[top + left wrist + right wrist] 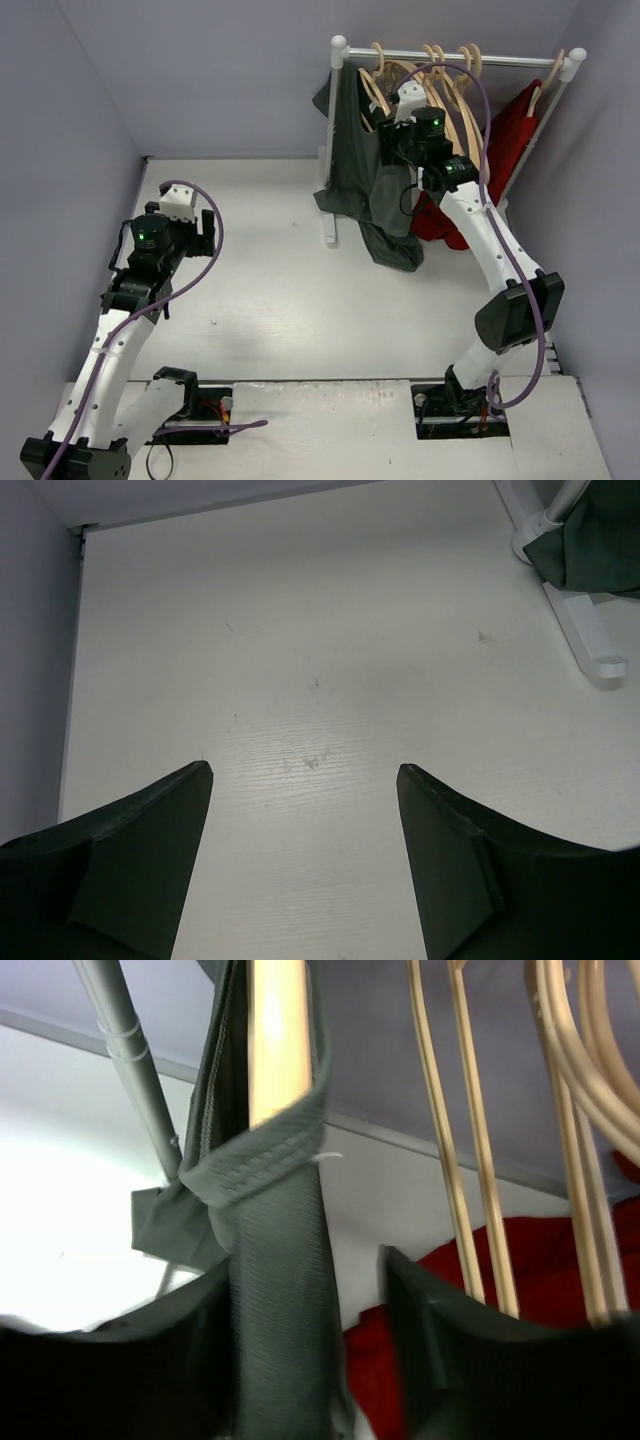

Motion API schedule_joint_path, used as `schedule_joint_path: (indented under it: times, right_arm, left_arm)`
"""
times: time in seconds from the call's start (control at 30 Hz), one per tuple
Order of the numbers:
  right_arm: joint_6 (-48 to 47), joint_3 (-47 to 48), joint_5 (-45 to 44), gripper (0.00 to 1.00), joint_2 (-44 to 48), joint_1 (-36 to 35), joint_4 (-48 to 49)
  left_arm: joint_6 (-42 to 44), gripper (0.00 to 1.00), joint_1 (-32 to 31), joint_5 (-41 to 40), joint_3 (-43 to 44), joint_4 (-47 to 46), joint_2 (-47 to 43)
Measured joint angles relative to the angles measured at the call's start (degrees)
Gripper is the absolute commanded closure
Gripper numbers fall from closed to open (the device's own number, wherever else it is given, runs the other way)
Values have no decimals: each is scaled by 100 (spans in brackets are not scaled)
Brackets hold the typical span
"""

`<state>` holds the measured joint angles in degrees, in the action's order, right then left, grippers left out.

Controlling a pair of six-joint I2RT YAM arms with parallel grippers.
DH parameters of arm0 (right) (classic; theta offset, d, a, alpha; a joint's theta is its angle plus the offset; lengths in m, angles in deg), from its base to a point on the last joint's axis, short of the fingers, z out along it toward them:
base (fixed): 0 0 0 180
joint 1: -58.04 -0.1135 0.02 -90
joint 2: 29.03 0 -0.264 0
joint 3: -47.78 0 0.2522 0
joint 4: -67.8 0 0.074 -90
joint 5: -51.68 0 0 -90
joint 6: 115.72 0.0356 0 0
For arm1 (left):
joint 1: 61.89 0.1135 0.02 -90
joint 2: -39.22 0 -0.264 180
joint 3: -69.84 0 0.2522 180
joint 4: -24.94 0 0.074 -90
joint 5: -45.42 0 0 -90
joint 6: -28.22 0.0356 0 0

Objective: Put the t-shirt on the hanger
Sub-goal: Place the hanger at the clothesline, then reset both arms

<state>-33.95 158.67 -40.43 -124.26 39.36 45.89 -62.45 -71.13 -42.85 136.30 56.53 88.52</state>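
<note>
T-shirt hangs on hanger at rack, left end; neckband over wood arm. Right end effector straddles cloth, jaws apart, not pinching. Left end effector released, empty, over table. Task looks near done; only withdrawal remaining.

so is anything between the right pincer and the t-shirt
Nothing visible does. The t-shirt hangs inside the open right pincer, its band looped over the hanger; the spare hangers stand off to one side.

Top camera looks down; both close wrist views share the t-shirt.
</note>
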Motion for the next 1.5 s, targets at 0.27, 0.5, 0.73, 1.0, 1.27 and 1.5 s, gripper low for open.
schedule_joint_path:
  times: [0.27,0.5,0.73,1.0,1.27,1.5]
  right_arm:
    - [100,-603,127,0,1171,24,17]
    - [242,-2232,-70,0,3766,27,195]
    - [712,-3823,-709,0,6164,29,146]
    - [1203,-5112,-762,0,7667,33,-34]
    - [1457,-5378,-752,0,8232,33,-66]
    - [1598,-5464,-819,0,8212,31,-67]
  left_arm:
    - [-2,29,0,5,0,4,-2]
    - [-7,28,0,38,0,56,-89]
    - [-123,25,-2,-23,162,653,-627]
    - [-293,25,-75,41,-138,958,-1832]
    - [-302,25,-199,30,-865,1069,-2470]
    - [-302,25,-202,-47,-1045,1064,-2550]
